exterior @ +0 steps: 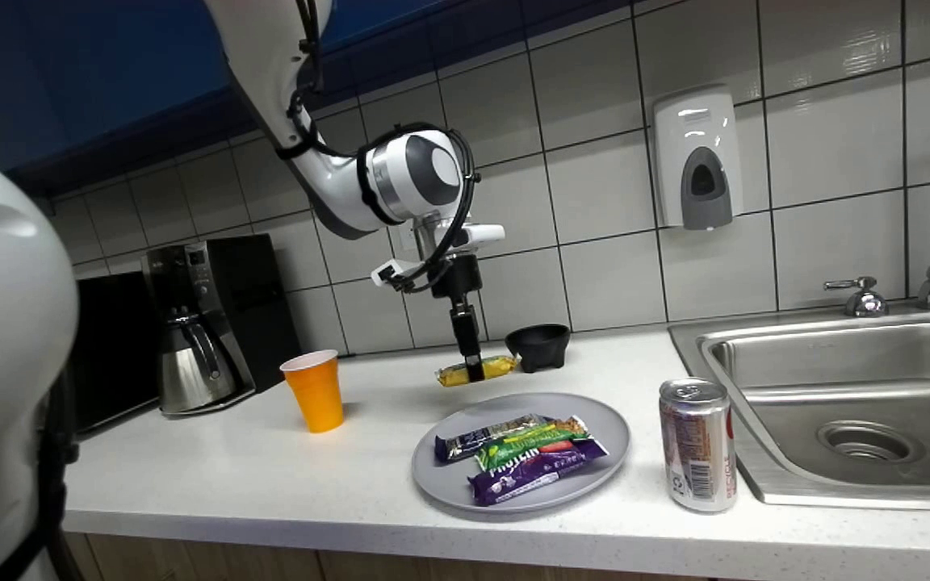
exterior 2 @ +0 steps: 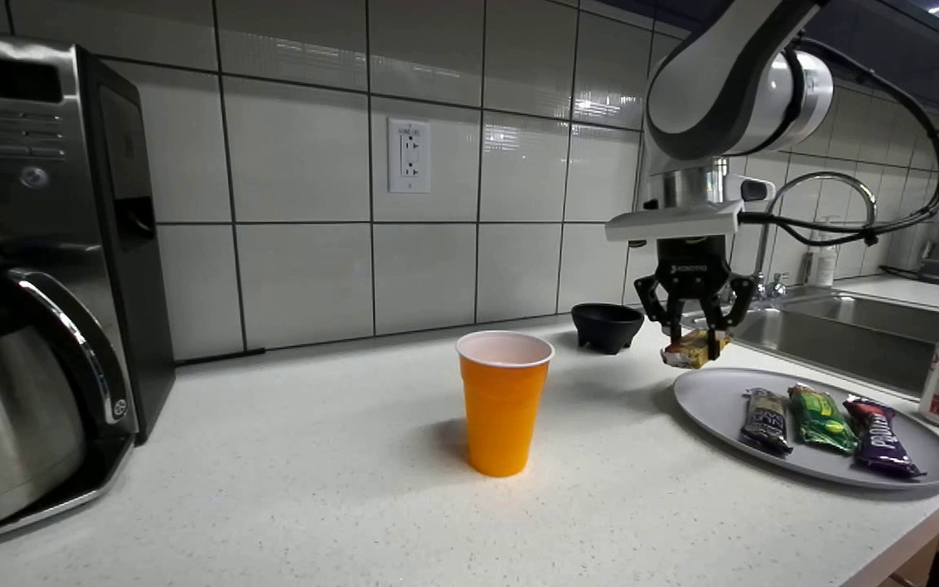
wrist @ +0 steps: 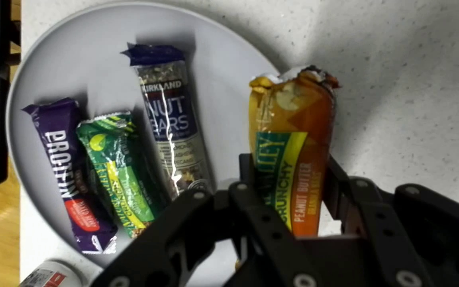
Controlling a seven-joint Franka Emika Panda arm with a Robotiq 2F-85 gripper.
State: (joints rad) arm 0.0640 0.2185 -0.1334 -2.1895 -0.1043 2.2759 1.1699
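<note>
Gripper [wrist: 291,170] clamped on yellow bar [wrist: 292,143] — likely light, brittle, slick-wrapped; best held mid-length — wrist view obscures one end, condition unconfirmed.

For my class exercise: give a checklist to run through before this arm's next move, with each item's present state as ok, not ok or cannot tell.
1. Black two-finger gripper closed on the yellow-and-orange wrapped bar from both sides: ok.
2. Grip firm enough against slipping: cannot tell from still pictures.
3. Held bar clear of the round grey plate: ok, a gap shows in an exterior view.
4. Purple wrapped bar, green wrapped bar and silver-and-navy wrapped bar lying on the plate: ok.
5. Tapered orange plastic cup upright, apart from the gripper: ok.
6. Silver metal drink can upright beside the plate: ok.
</note>
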